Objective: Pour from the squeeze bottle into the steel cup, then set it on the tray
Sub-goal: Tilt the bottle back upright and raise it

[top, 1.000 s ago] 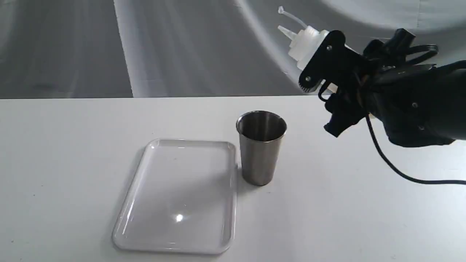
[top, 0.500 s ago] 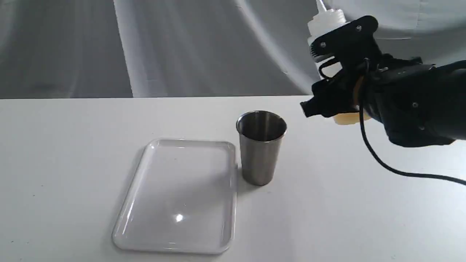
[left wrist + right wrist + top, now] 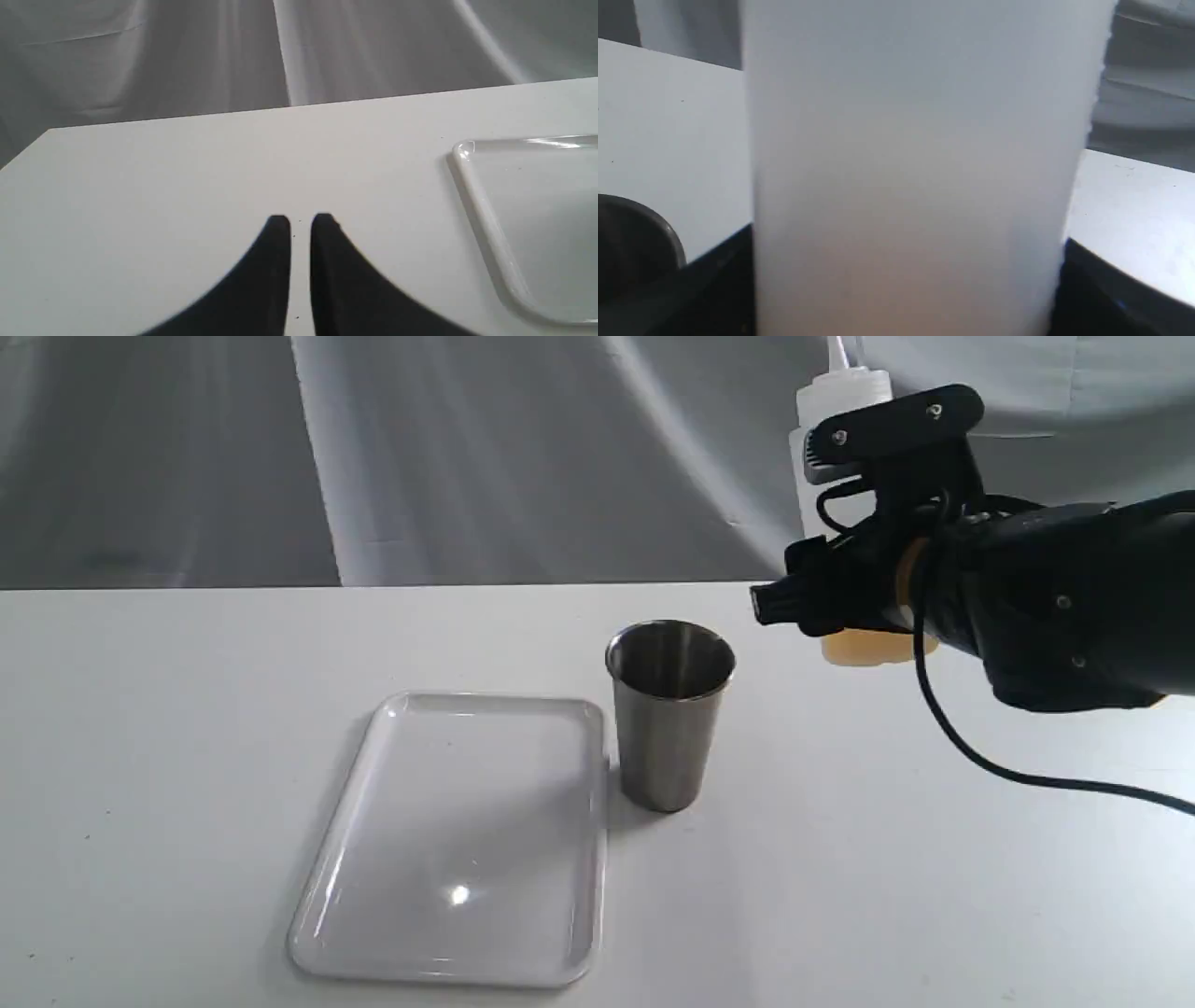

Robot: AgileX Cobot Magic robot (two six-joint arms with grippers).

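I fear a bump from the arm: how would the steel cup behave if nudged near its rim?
The steel cup would probably tip rather than slide: it stands tall on a base narrower than its rim. It looks thin-walled, so likely light, with little to hold it down. Once over, its round wall would likely roll.

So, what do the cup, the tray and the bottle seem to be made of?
Cup: probably brushed steel; dull grey sheen, dark reflective inside.
Tray: likely glossy white plastic; a bright light spot reflects on it.
Bottle: seemingly whitish translucent plastic; amber liquid shows through its wall.
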